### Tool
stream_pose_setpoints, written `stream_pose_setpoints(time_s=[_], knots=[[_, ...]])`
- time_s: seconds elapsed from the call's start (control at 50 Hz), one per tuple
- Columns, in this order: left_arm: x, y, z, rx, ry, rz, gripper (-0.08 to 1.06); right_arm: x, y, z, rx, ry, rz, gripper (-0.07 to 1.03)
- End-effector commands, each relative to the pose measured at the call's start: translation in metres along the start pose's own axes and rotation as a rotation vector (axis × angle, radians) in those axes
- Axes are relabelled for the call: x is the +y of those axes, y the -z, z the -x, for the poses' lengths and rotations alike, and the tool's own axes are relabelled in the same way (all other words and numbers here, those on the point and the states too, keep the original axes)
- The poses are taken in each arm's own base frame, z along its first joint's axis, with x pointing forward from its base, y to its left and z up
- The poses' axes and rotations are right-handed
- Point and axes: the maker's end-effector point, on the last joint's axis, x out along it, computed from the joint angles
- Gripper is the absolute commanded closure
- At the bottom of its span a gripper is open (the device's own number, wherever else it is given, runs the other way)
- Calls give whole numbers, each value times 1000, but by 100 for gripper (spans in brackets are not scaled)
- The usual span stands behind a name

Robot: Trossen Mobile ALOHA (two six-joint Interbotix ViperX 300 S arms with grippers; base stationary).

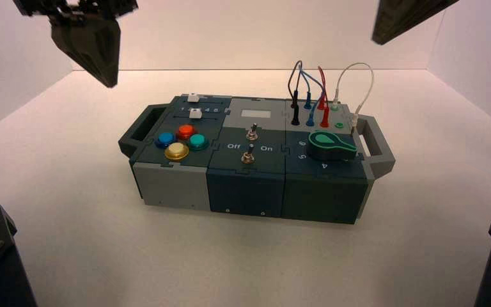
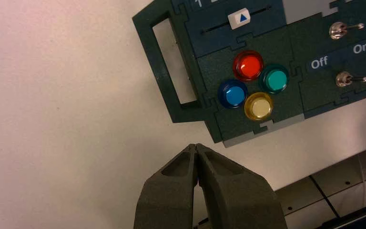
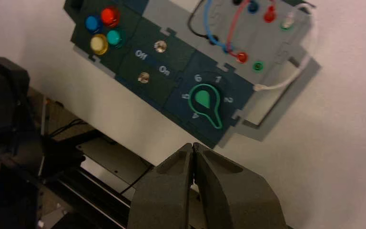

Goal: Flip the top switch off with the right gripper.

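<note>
The top switch (image 1: 252, 133) is a small silver toggle on the box's middle panel, bordering the light-grey display plate (image 1: 256, 116). In the left wrist view its lever (image 2: 339, 29) leans toward the "On" lettering; it also shows in the right wrist view (image 3: 160, 46). My right gripper (image 3: 192, 144) is shut and empty, held high above and to the right of the box, far from the switch; only its tip (image 1: 377, 38) shows at the top right of the high view. My left gripper (image 2: 196, 145) is shut and empty, moving at the top left (image 1: 110, 80).
A second toggle (image 1: 248, 155) sits below the top switch, also leaning toward "On". The box carries four coloured buttons (image 1: 180, 141), two white sliders (image 1: 195, 114), a green knob (image 1: 329, 146) and looping wires (image 1: 313, 89). Dark green and grey handles (image 1: 377, 144) stick out at the box's ends.
</note>
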Motion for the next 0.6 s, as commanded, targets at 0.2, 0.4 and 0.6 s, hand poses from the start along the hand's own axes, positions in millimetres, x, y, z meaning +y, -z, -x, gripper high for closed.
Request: stream_pose_setpoints(time_s=[0.2, 0.4, 0.6], knots=[[0, -12, -18, -5, 3, 7, 101, 13, -6, -14, 19, -26, 20, 99], [1, -15, -32, 6, 1, 10, 101, 11, -8, -22, 31, -22, 14, 99], [2, -17, -55, 50, 0, 13, 101, 7, -10, -32, 41, -14, 1, 99]])
